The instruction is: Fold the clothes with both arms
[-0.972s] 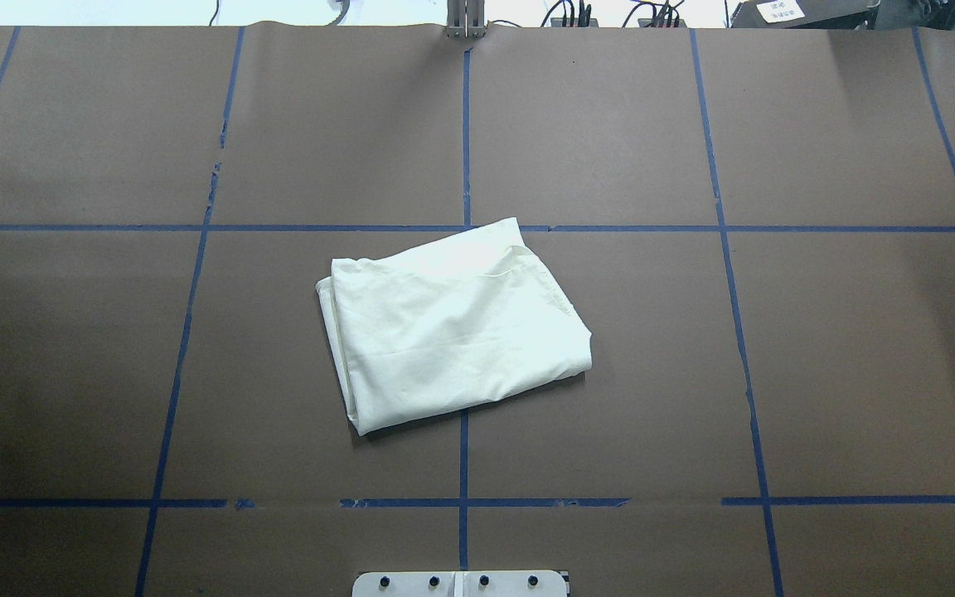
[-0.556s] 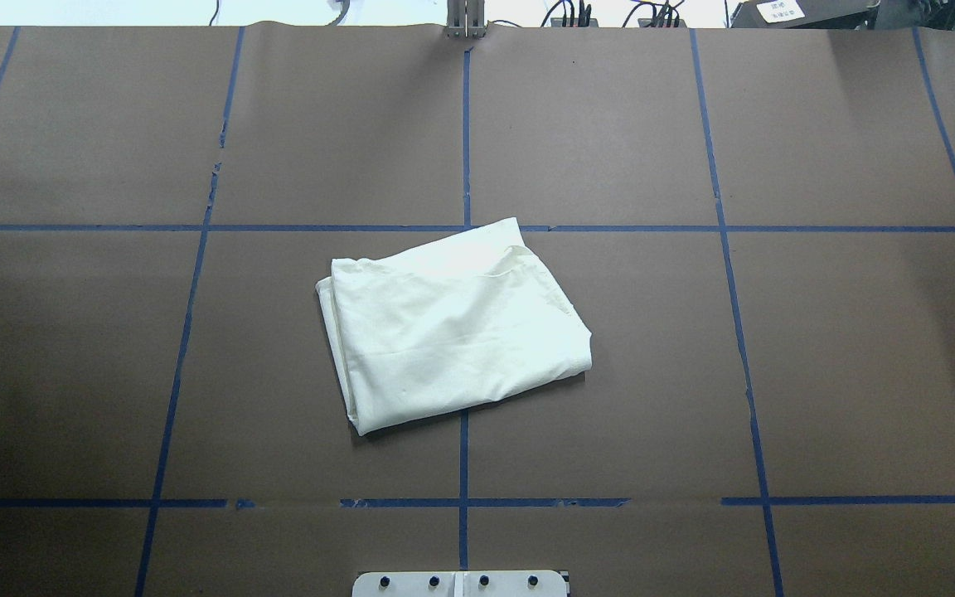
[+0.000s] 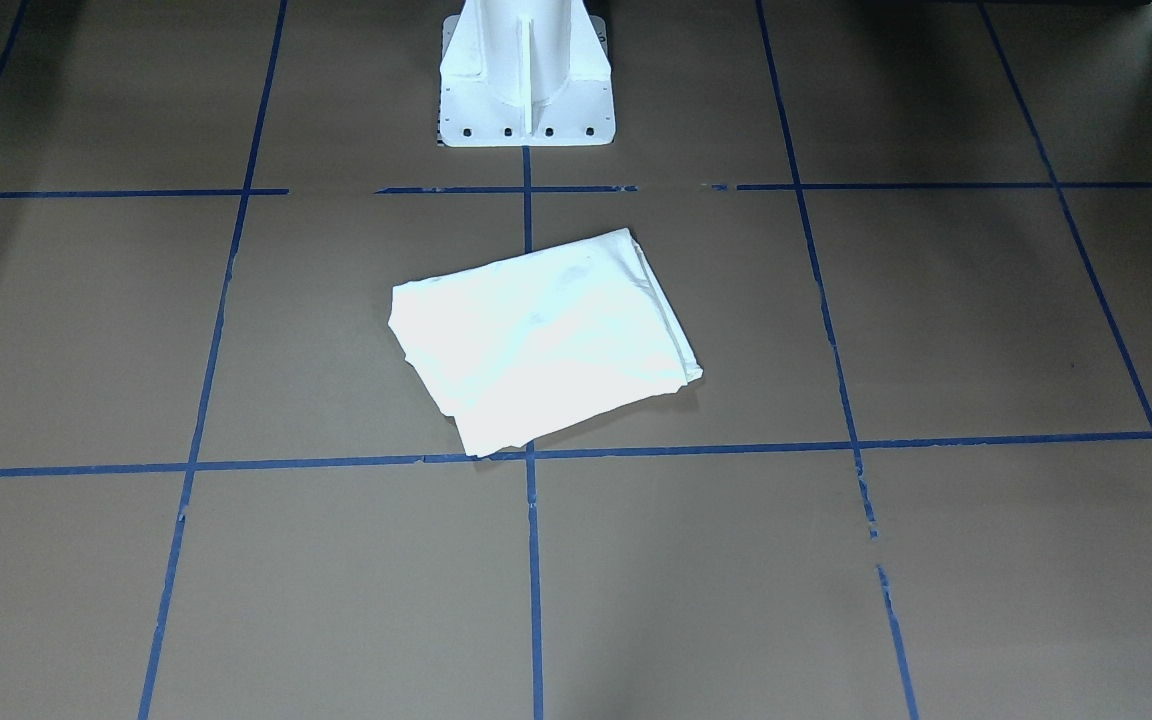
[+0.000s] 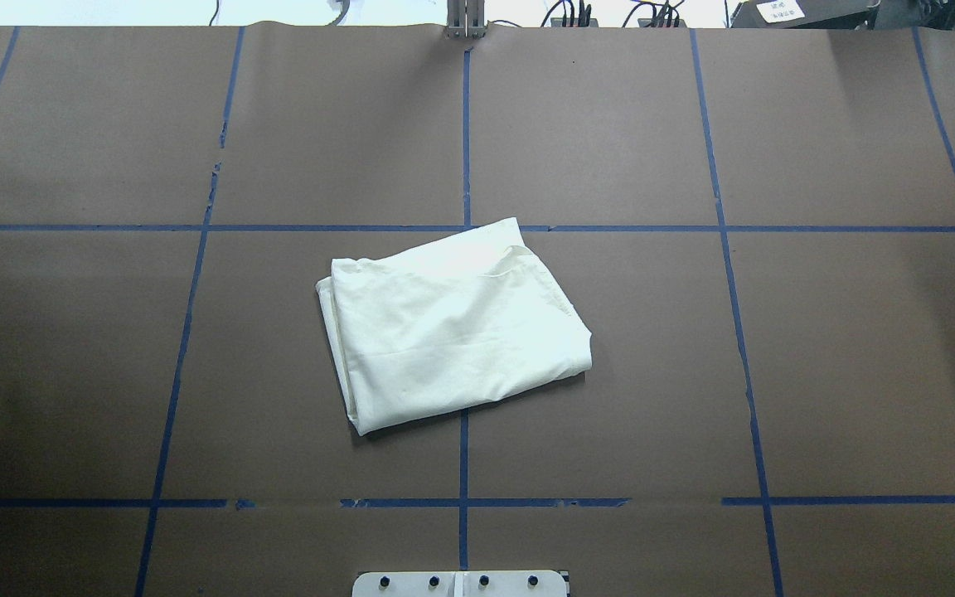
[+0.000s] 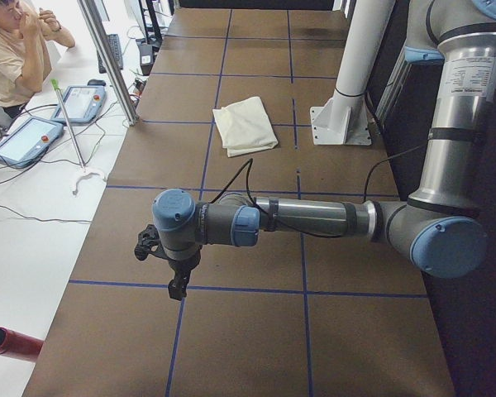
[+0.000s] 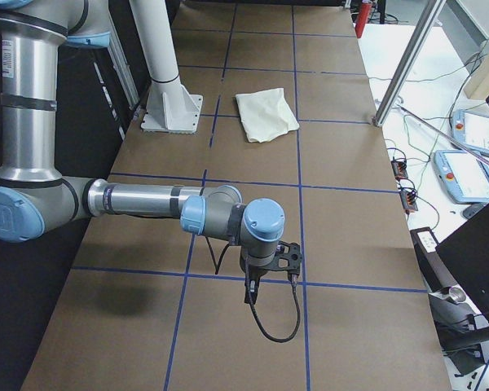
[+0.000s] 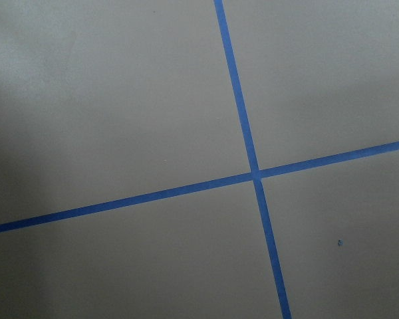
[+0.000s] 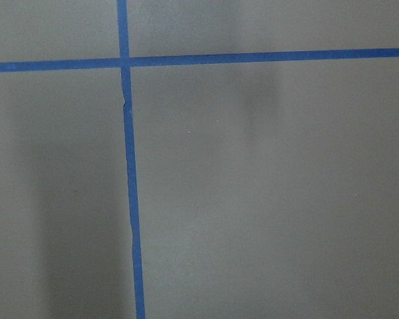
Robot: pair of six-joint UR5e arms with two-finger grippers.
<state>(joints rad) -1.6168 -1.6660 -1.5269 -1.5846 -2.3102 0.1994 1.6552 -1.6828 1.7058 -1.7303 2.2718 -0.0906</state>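
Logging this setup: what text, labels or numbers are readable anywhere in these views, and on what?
None is legible.
White label on the dark box, overhead view's top right: blurred, unreadable.
Sticker on the left arm: print too small to read.
Folded T-shirt: plain side up, no lettering shows.
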